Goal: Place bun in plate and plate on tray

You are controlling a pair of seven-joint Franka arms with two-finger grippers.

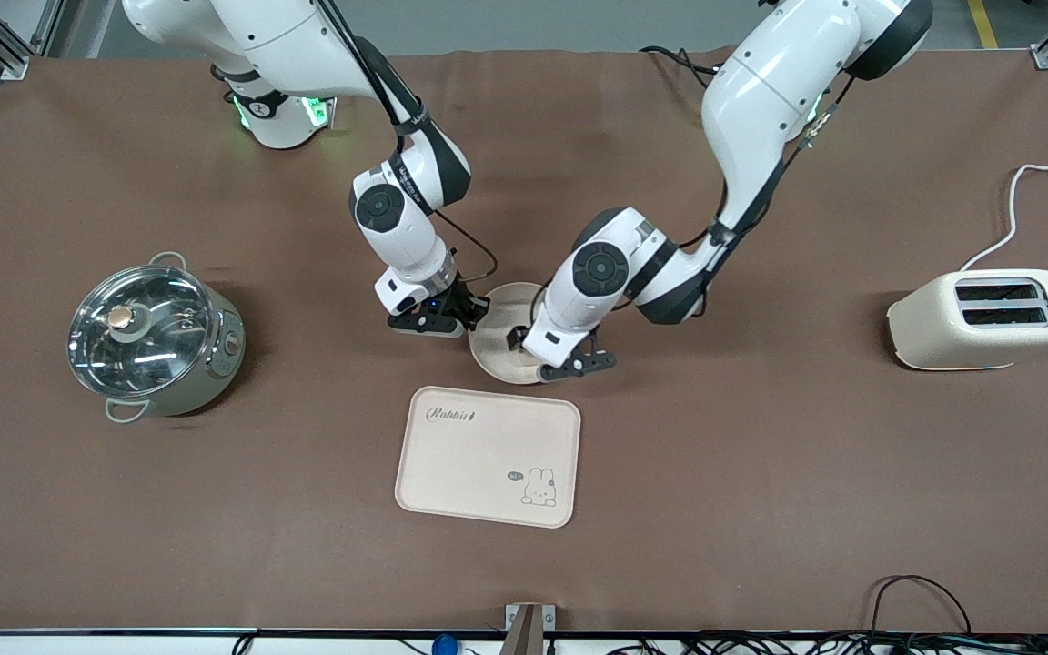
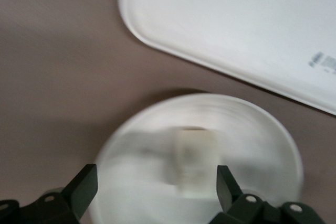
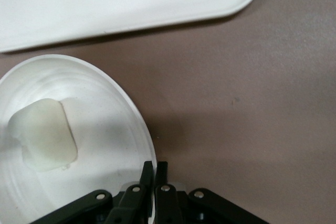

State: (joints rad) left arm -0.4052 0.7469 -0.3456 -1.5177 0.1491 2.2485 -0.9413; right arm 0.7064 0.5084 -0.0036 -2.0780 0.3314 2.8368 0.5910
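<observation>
Right gripper (image 3: 154, 174) pinching plate (image 3: 105, 93) rim, left gripper (image 2: 155, 184) spread over bun (image 2: 195, 162)

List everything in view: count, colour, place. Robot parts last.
bun: one, pale cream, in the plate.
plate: one, cream-white, farther from the front camera than the tray.
tray: one, cream with rabbit drawing, mid-table, bare.
pot: one, grey-green with glass lid, toward the right arm's end.
toaster: one, cream, toward the left arm's end.
right tool: black, shut on the plate's rim.
left tool: black, open, over the plate and bun.
</observation>
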